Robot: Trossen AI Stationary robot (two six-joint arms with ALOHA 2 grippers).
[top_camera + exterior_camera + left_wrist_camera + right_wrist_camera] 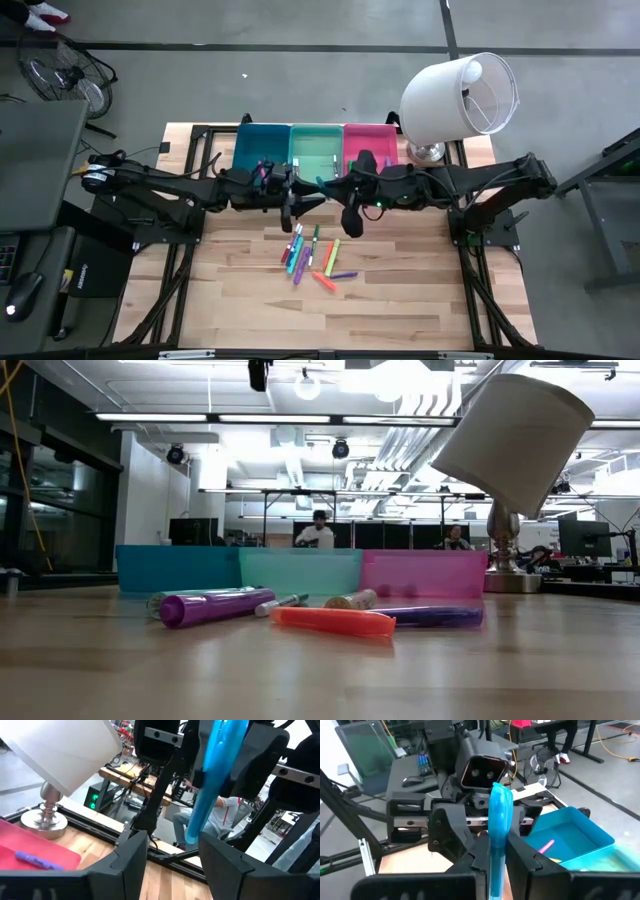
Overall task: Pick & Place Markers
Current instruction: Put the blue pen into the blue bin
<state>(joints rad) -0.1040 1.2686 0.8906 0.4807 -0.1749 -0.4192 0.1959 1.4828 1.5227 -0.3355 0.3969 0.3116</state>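
Note:
A blue marker [500, 820] is up in the air over the bins, with my right gripper [492, 852] shut on it. My left gripper [172, 842] faces it from the table's left and is open. Its fingertips stand on either side of the marker's free end [192, 835], and I see no touch. In the high view both grippers, left [292, 200] and right [348, 205], meet above the table's middle. Several more markers [315, 260] lie loose on the wood, among them a purple one [215, 607] and an orange one [335, 621]. My right gripper pinches the blue marker between its two fingers at the marker's near part [495, 862]. The fingers come roughly level from the table's right and lie along the marker. Only its end sticks out past the fingertips toward my left gripper. It is lifted clear of everything.
A blue bin [262, 150], a mint bin [316, 150] and a pink bin [370, 145] stand in a row at the far edge. The blue bin holds a pink marker [547, 845] and the pink bin a purple one [37, 860]. A white lamp [460, 95] leans over the far right corner.

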